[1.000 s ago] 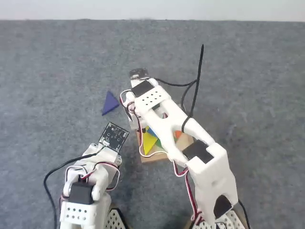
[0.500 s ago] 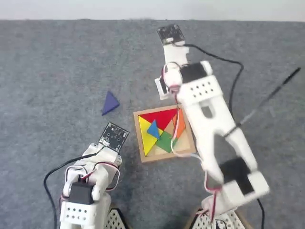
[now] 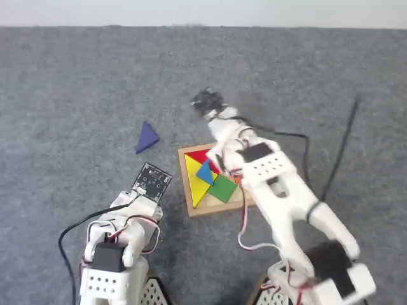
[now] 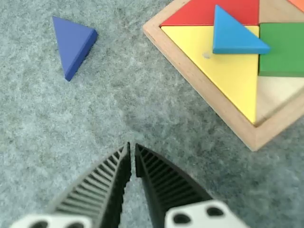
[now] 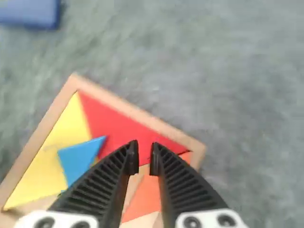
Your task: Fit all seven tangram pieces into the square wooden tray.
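High view: dark blue triangle (image 3: 147, 136) lies left of your tray (image 3: 206, 208), unplaced.
Left hand (image 4: 132, 157), right hand (image 5: 141, 154): both narrow, empty.
Next: you likely fetch it.

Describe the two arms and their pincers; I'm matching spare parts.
The left arm and right arm have white plastic shells, black motor blocks, thin red and white wires and black cables. The left pincer and right pincer have black ribbed fingers on white bases.
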Action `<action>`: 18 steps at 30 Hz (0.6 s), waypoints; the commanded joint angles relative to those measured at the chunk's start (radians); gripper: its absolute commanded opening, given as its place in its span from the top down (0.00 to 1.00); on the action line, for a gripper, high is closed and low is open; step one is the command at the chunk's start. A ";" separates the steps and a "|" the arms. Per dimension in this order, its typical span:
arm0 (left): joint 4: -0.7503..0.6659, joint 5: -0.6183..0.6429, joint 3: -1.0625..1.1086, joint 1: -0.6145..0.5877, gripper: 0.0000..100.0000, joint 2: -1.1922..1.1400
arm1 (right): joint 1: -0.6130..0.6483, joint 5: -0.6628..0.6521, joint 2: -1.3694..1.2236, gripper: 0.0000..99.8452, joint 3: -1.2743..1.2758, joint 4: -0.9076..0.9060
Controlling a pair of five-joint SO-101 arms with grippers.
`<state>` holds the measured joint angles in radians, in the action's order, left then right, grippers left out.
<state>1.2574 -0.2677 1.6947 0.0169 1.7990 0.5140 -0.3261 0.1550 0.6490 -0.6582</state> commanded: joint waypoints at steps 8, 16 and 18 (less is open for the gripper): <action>-0.002 -0.015 -0.010 0.000 0.98 0.017 | 0.036 -0.063 -0.298 0.99 -0.400 -0.189; -0.002 -0.015 -0.010 0.000 0.98 0.017 | 0.085 -0.080 -0.387 0.99 -0.440 -0.186; -0.002 -0.015 -0.010 0.000 0.98 0.017 | 0.096 -0.078 -0.392 0.99 -0.440 -0.191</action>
<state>1.2574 -0.2677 1.6947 0.0169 1.7990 0.5877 -0.3905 -0.2486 0.2670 -0.8378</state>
